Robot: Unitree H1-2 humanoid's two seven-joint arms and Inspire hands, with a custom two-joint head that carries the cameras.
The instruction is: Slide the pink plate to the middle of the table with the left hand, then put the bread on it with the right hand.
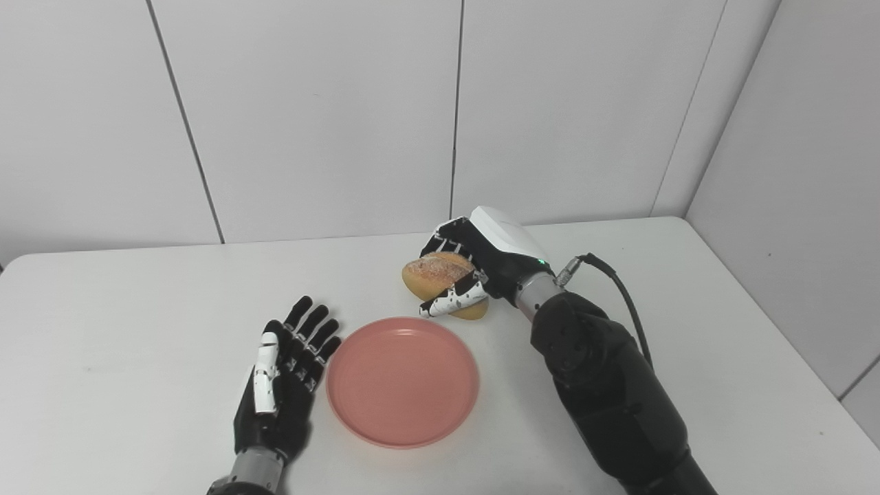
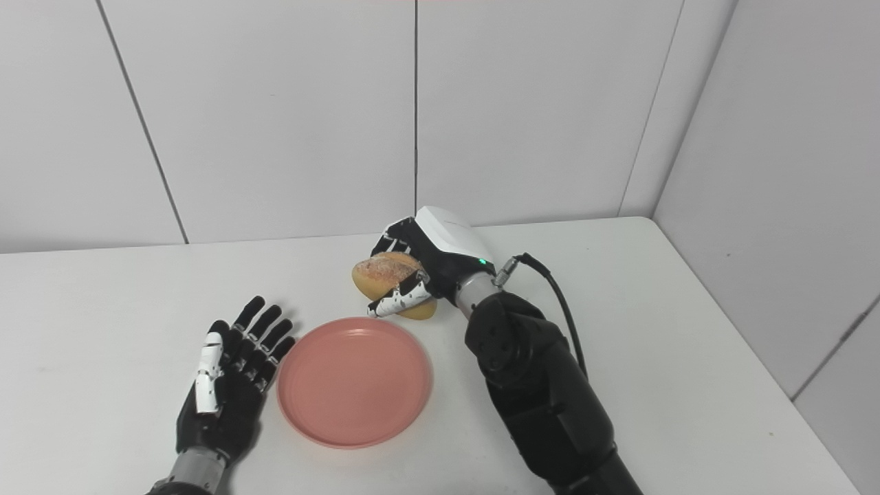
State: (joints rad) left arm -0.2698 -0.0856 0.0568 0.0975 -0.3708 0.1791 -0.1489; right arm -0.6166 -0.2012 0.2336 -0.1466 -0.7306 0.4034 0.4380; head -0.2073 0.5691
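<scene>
- You can't see the far side of the bread (image 1: 440,273); the right hand (image 1: 485,258) wraps over it.
- Both forearms are cut off by the bottom edge.
- The left hand (image 1: 282,385) shows only its palm side.

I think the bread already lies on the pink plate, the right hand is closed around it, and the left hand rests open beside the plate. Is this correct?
Not quite. The bread is not on the pink plate yet: the right hand holds it beyond the plate's far rim, as the left eye view shows. The rest stands: the right hand is closed around it, and the left hand rests open beside the plate.
</scene>
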